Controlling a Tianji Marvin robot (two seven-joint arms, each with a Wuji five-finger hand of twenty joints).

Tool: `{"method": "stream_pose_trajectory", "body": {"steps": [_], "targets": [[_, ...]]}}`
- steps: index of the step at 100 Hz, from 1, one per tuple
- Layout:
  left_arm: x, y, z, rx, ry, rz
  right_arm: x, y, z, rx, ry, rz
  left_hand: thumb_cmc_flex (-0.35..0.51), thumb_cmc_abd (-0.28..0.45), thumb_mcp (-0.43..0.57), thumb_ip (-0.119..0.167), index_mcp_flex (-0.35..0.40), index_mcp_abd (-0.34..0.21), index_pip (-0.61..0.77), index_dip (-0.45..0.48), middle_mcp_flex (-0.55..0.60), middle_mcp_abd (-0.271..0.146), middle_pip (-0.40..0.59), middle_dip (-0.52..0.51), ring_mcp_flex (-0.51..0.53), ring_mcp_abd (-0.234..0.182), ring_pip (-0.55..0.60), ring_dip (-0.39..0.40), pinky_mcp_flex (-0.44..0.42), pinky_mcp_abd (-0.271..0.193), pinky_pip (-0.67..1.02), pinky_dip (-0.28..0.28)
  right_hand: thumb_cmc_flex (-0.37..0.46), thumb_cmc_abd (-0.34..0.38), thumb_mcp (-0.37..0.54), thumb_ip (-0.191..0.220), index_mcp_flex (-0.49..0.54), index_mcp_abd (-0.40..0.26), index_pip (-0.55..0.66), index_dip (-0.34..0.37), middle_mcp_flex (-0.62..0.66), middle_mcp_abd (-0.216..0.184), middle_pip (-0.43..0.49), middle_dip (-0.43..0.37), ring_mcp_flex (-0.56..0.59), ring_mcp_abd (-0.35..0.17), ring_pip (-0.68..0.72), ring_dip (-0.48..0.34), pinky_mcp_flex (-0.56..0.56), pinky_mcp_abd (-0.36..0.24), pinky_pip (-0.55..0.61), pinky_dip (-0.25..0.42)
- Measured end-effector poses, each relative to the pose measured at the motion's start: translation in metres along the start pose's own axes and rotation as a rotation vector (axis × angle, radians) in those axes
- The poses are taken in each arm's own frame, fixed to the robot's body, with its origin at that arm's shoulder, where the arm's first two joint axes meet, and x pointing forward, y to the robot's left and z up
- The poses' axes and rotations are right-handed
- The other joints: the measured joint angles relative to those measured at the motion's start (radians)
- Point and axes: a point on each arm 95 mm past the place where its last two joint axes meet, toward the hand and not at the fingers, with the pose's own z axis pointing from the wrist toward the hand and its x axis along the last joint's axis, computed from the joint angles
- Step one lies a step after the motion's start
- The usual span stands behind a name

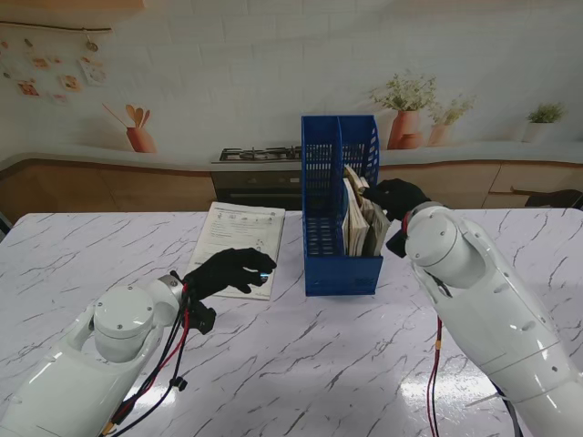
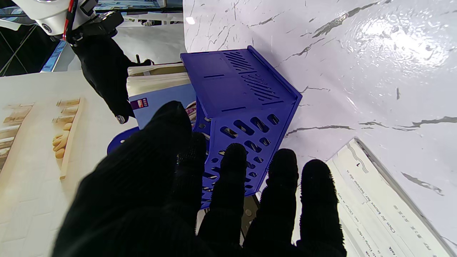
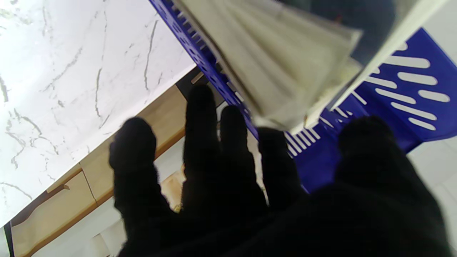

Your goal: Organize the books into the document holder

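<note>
One thin booklet (image 1: 239, 248) flat near tabletop's far edge, left of blue holder (image 1: 337, 264); my left hand (image 1: 230, 270) spread over its near corner, gripping nothing. Left wrist: booklet (image 2: 378, 203) limp, light; lift by edge. Right wrist: right hand (image 3: 250, 185) splayed against floppy books (image 3: 278, 67) inside holder; grip unclear.

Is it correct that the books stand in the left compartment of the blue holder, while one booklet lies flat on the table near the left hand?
Not quite. The stand's view shows the books in the right compartment of the blue holder; the left one looks empty. The booklet does lie flat near the left hand.
</note>
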Motion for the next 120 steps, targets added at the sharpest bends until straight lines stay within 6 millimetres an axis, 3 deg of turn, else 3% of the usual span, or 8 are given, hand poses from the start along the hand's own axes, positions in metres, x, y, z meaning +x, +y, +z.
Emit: {"method": "stream_pose_trajectory", "body": {"steps": [16, 28, 42, 50, 67, 94, 104, 120], "targets": [[0.0, 0.0, 0.0, 0.004, -0.001, 0.002, -0.003, 0.005, -0.008, -0.043, 0.02, 0.012, 0.0, 0.0, 0.0, 0.0, 0.0, 0.0, 0.0, 0.0, 0.0, -0.01, 0.0, 0.0, 0.0, 0.0, 0.0, 0.0, 0.0, -0.003, 0.0, 0.0, 0.0, 0.011, -0.047, 0.0, -0.038, -0.001, -0.038, -0.044, -0.064, -0.011, -0.126, -0.063, -0.157, 0.019, -0.238, -0.088, -0.317, 0.001, -0.299, -0.103], [-0.001, -0.001, 0.001, 0.008, -0.002, 0.001, -0.006, 0.009, -0.019, -0.08, 0.046, 0.031, 0.0, 0.0, 0.0, 0.0, 0.0, 0.0, -0.003, 0.0, 0.004, -0.013, 0.0, 0.0, 0.0, 0.0, 0.0, 0.0, 0.0, -0.003, 0.0, 0.0, 0.0, 0.011, -0.068, 0.0, -0.038, -0.014, -0.05, -0.077, -0.084, -0.025, -0.174, -0.096, -0.213, 0.019, -0.314, -0.114, -0.42, 0.001, -0.413, -0.16], [-0.001, -0.001, 0.001, 0.009, -0.001, 0.0, -0.01, 0.01, -0.037, -0.125, 0.077, 0.043, 0.0, 0.0, 0.0, 0.0, 0.0, 0.0, -0.012, 0.0, 0.004, -0.014, 0.0, 0.0, 0.0, 0.0, 0.0, 0.0, 0.0, -0.003, 0.0, -0.001, 0.0, 0.011, -0.068, 0.0, -0.038, -0.014, -0.05, -0.077, -0.081, -0.022, -0.17, -0.098, -0.213, 0.019, -0.316, -0.115, -0.422, 0.001, -0.424, -0.163], [-0.001, -0.002, 0.001, 0.01, 0.001, 0.001, -0.014, 0.009, -0.045, -0.16, 0.103, 0.051, 0.0, 0.0, 0.0, 0.0, 0.0, 0.0, -0.015, 0.0, 0.004, -0.014, 0.0, 0.0, 0.0, 0.0, 0.0, 0.0, 0.0, -0.003, 0.0, -0.001, 0.0, -0.016, -0.068, 0.02, -0.028, -0.014, -0.049, -0.077, -0.078, -0.019, -0.13, -0.064, -0.191, 0.019, -0.303, -0.104, -0.406, 0.001, -0.422, -0.153], [-0.001, -0.002, 0.001, 0.014, 0.001, 0.003, -0.023, 0.001, -0.068, -0.216, 0.165, 0.079, 0.001, 0.001, 0.0, 0.0, 0.0, 0.0, -0.018, 0.0, 0.004, -0.014, 0.0, 0.0, 0.0, -0.001, 0.0, 0.0, -0.016, -0.006, -0.012, -0.01, 0.0, -0.04, -0.064, 0.02, 0.006, -0.014, -0.008, -0.077, -0.078, -0.01, -0.094, -0.029, -0.16, 0.019, -0.28, -0.087, -0.395, 0.002, -0.413, -0.139], [-0.004, -0.002, -0.001, 0.02, -0.006, 0.008, -0.038, -0.027, -0.102, -0.2, 0.275, 0.129, 0.003, 0.001, 0.0, 0.0, 0.0, 0.0, -0.019, 0.0, 0.004, -0.014, 0.0, 0.0, 0.0, -0.002, 0.0, 0.0, -0.026, -0.007, -0.026, -0.02, 0.0, -0.051, -0.026, 0.02, 0.006, -0.014, -0.005, -0.077, -0.077, -0.01, -0.045, -0.002, -0.142, 0.019, -0.228, -0.063, -0.361, 0.003, -0.38, -0.128], [-0.004, -0.002, -0.001, 0.021, -0.007, 0.008, -0.043, -0.037, -0.11, -0.182, 0.278, 0.134, 0.003, 0.001, 0.0, 0.0, 0.0, 0.0, -0.019, 0.0, 0.004, -0.014, 0.0, 0.0, 0.0, -0.003, -0.001, 0.0, -0.026, -0.007, -0.027, -0.021, 0.0, -0.051, -0.026, 0.02, 0.023, -0.014, -0.005, -0.077, -0.094, -0.037, -0.05, -0.001, -0.142, 0.019, -0.216, -0.052, -0.359, 0.003, -0.375, -0.128], [-0.005, -0.002, -0.001, 0.022, -0.011, 0.011, -0.051, -0.048, -0.12, -0.18, 0.294, 0.135, 0.003, 0.001, 0.0, 0.0, 0.0, -0.001, -0.02, 0.0, 0.017, -0.014, 0.0, 0.0, 0.0, -0.003, -0.001, 0.0, -0.026, -0.007, -0.033, -0.022, 0.0, -0.057, -0.014, 0.02, 0.045, -0.014, 0.001, -0.077, -0.056, -0.013, -0.011, 0.023, -0.14, 0.019, -0.168, -0.039, -0.347, 0.003, -0.353, -0.128]]}}
